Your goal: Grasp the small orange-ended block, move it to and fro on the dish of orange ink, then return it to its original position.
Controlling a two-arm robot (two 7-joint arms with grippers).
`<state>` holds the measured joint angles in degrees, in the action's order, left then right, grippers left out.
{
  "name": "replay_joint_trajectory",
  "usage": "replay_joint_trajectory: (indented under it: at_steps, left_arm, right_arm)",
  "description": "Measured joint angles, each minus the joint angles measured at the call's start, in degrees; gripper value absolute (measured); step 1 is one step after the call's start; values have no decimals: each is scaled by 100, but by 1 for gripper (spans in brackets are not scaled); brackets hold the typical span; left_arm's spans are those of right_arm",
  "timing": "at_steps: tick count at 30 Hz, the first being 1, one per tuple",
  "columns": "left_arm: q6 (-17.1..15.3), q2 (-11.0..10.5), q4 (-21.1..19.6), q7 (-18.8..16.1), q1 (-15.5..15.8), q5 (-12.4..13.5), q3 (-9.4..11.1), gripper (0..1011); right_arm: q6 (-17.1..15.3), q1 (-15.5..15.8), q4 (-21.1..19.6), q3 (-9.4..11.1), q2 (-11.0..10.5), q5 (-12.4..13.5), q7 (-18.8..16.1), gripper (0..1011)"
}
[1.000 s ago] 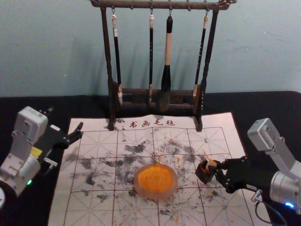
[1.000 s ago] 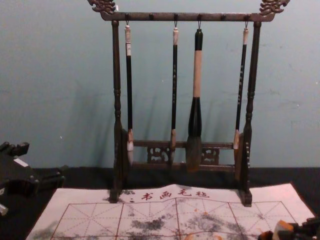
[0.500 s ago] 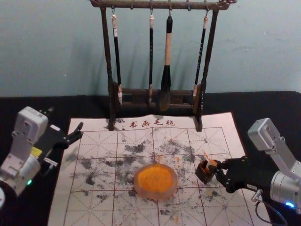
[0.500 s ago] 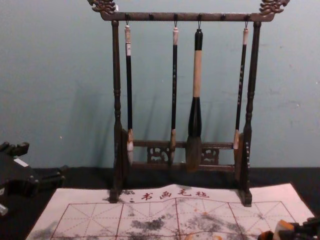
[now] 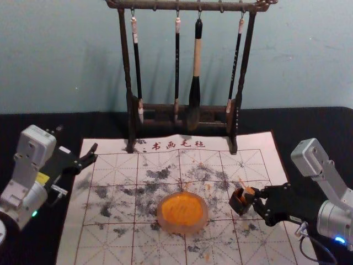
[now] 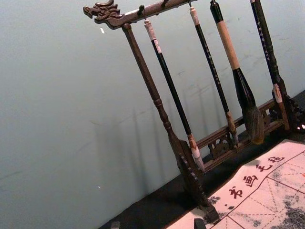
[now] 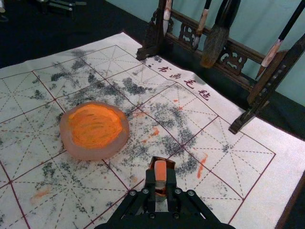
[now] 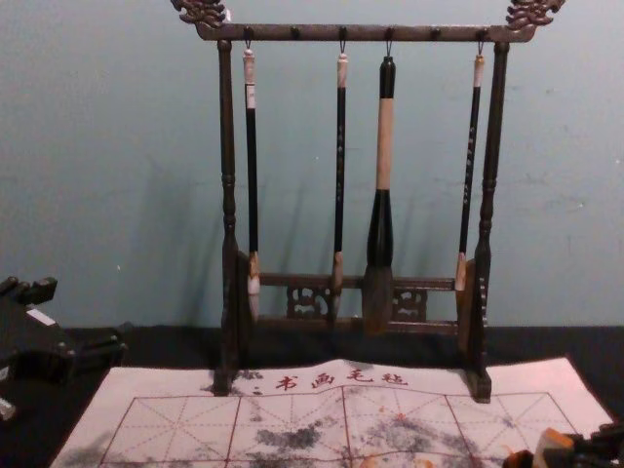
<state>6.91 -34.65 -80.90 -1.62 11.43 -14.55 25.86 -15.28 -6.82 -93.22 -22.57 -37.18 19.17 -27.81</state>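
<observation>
The right gripper [image 7: 160,183], at right, clasped the block [image 7: 160,170] at its box [image 5: 237,204]; slanted lifting could tip the box. The left gripper [image 5: 77,139], at left, was open.

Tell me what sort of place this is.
Probably a calligraphy or painting practice table: brushes hang from a wooden rack, a gridded, ink-stained felt mat lies below, and a dish of orange ink sits on it.

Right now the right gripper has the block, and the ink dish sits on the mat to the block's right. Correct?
Wrong side. The head view shows the dish on the mat to the block's left. The right gripper having the block is right.
</observation>
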Motion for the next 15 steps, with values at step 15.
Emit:
replay_joint_trajectory:
  at_steps: [15]
  left_arm:
    - [0, 0, 0, 0, 0, 0, 0, 1001]
  right_arm:
    - [4, 0, 0, 0, 0, 2, 0, 359]
